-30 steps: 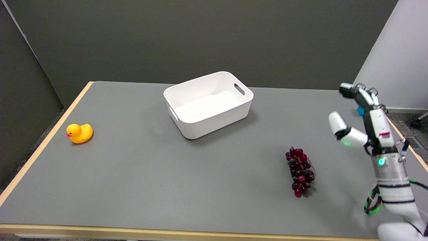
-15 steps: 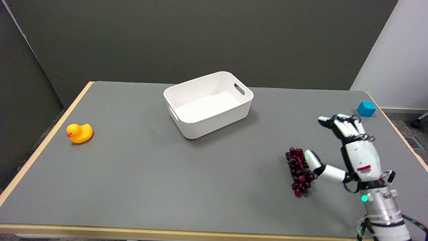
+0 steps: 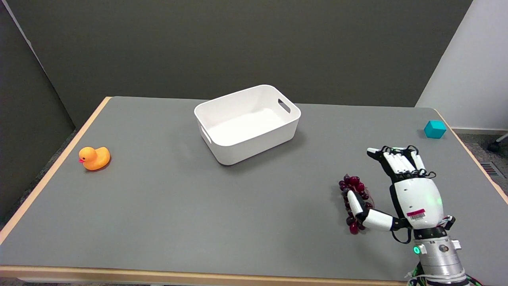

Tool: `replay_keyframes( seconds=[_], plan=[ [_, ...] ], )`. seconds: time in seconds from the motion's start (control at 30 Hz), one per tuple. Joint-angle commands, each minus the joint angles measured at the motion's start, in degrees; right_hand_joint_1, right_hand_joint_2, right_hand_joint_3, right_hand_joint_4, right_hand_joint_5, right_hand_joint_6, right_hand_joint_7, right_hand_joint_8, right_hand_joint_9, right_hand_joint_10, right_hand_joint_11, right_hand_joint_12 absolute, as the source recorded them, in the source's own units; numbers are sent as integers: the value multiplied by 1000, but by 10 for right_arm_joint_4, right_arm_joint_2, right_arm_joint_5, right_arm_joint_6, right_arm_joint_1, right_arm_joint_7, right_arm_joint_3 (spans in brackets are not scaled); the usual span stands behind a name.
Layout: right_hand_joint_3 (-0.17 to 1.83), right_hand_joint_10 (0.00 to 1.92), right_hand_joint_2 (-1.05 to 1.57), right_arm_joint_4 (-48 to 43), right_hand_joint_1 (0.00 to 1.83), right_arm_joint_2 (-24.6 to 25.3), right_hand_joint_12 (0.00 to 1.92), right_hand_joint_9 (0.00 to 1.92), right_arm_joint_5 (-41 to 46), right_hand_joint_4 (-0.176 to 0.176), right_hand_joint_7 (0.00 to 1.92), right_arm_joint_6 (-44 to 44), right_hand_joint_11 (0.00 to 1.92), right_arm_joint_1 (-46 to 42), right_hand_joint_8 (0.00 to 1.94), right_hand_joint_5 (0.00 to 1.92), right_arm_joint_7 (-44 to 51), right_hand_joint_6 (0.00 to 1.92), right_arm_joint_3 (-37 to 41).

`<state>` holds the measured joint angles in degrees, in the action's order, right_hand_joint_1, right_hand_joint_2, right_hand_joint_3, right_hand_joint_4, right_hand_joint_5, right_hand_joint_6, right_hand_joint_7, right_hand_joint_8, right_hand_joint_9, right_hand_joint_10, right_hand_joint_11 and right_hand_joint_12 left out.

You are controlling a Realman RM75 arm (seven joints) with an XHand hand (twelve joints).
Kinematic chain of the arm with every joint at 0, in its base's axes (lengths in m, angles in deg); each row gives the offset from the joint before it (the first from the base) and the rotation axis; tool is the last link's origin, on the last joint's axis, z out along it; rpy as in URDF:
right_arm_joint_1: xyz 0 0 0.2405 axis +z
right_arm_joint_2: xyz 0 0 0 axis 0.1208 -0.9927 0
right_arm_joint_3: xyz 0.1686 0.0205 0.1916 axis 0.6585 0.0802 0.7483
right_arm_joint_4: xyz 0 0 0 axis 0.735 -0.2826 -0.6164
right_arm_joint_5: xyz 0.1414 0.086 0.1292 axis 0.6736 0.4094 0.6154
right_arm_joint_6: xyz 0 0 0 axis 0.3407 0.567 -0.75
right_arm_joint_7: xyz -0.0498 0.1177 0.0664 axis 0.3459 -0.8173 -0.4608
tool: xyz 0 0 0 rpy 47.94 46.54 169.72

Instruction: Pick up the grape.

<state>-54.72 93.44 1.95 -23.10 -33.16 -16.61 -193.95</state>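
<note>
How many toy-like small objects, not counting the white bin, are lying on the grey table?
3: yellow rubber duck near the left edge, blue cube at the far right corner, dark red grape bunch beside the right hand.

A white bin (image 3: 247, 124) with cut-out handles stands on the grey tabletop (image 3: 166, 206), toward the far side near the middle. A yellow rubber duck (image 3: 94, 158) sits near the left edge, well apart from the bin. A small blue cube (image 3: 434, 129) rests by the far right corner.
</note>
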Motion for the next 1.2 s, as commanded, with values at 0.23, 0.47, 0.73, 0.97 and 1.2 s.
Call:
replay_keyframes(
  seconds=[0.23, 0.47, 0.73, 0.97, 1.2],
  plan=[
    [909, 993, 602, 1, 399, 6, 1086, 332, 160, -74, 381, 119, -1, 54, 566, 280, 92, 570, -44],
    [907, 974, 600, 1, 394, 21, 1091, 311, 185, -85, 348, 131, -1, 47, 542, 260, 93, 542, -50],
    [915, 923, 601, 1, 390, 28, 1085, 268, 185, -105, 303, 136, -1, 43, 516, 230, 93, 511, -57],
    [917, 913, 598, 1, 393, 31, 1077, 262, 184, -109, 289, 137, -1, 46, 509, 224, 93, 509, -62],
    [921, 935, 612, 1, 449, 31, 1085, 282, 180, -125, 317, 137, -1, 54, 528, 232, 93, 523, -62]
  ],
)
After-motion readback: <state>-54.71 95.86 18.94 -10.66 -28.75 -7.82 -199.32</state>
